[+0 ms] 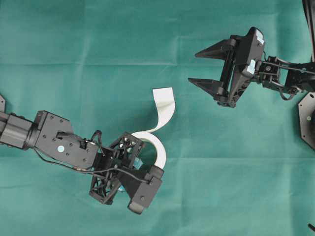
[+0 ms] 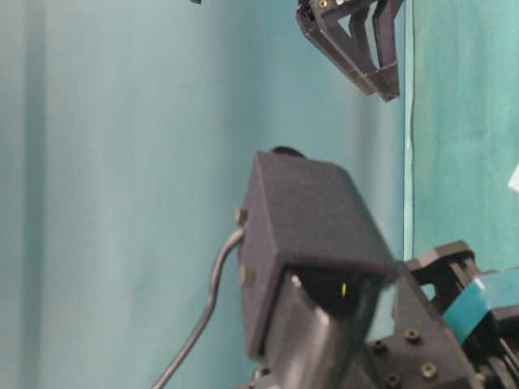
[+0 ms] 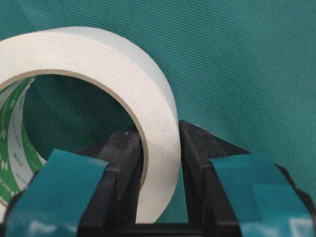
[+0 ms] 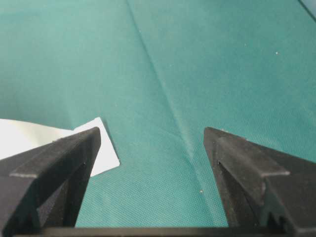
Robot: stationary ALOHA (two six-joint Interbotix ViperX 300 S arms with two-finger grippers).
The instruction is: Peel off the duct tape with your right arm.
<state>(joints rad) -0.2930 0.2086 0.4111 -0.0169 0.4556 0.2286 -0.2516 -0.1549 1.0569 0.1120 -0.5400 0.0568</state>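
Note:
The duct tape [image 3: 123, 74] is a cream-white roll with a green-printed inner core, lying flat on the green cloth. My left gripper [image 3: 160, 131] is shut on the roll's wall, one finger inside the ring and one outside. Seen from overhead, the left gripper [image 1: 142, 153] holds the roll [image 1: 158, 147] at lower centre, and a loose white strip [image 1: 164, 101] curls up and away from it. The right gripper [image 1: 193, 67] stands open to the upper right of the strip end, apart from it. In the right wrist view the strip end [image 4: 106, 150] lies just beside the left finger of the open gripper [image 4: 150, 133].
Green cloth [image 1: 98, 44] with a few creases covers the whole table. A black base plate [image 1: 307, 118] sits at the right edge. In the table-level view the left arm's camera housing [image 2: 308, 235] fills the foreground and the right gripper's fingers [image 2: 365, 49] hang at the top.

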